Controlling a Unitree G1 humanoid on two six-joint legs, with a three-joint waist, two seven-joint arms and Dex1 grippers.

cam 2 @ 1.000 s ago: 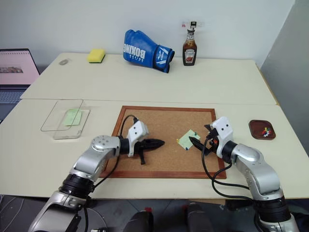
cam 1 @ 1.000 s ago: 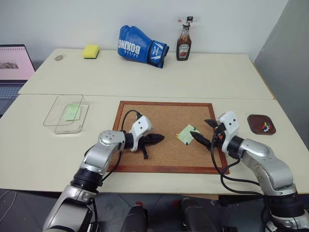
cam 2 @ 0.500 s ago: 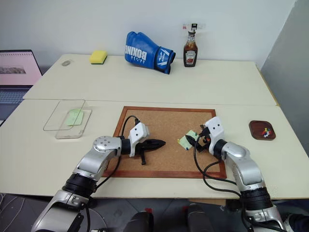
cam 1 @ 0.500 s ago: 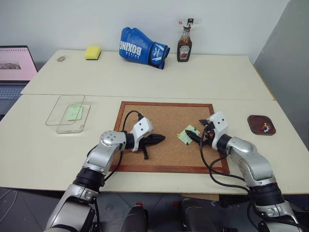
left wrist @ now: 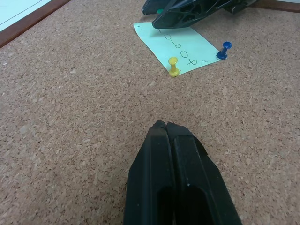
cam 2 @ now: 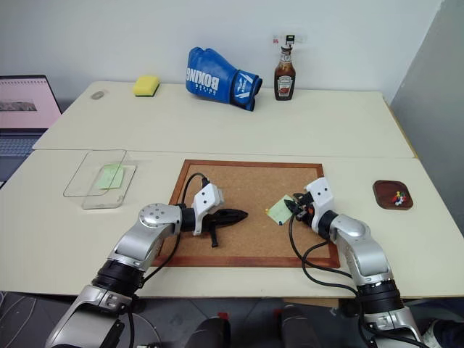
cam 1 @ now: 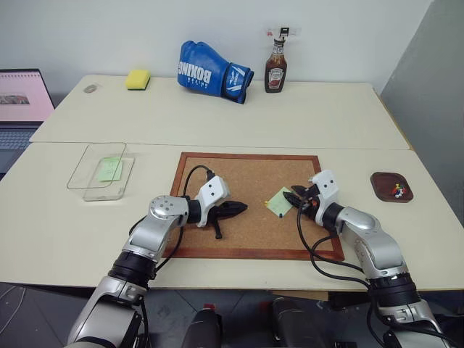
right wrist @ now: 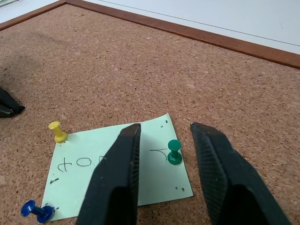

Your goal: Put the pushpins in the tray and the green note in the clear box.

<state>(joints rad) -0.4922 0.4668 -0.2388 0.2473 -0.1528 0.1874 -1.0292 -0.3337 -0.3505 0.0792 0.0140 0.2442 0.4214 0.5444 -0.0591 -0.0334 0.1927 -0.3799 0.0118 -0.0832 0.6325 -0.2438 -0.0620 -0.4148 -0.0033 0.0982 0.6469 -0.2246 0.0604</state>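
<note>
Rough cork board (right wrist: 140, 70) (wood-framed), matt paper green note (right wrist: 117, 173), glossy plastic pushpins (right wrist: 174, 152)

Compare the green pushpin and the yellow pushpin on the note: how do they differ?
The green pushpin stands between the right gripper fingers, near one corner of the green note; the yellow pushpin sits at another corner, clear of the gripper. Green stands upright; so does yellow. Both pin the note to the corkboard.

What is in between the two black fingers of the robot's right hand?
In the right wrist view, a green pushpin stands between the right gripper's fingers, stuck in the green note. The fingers are apart and not touching it.
</note>
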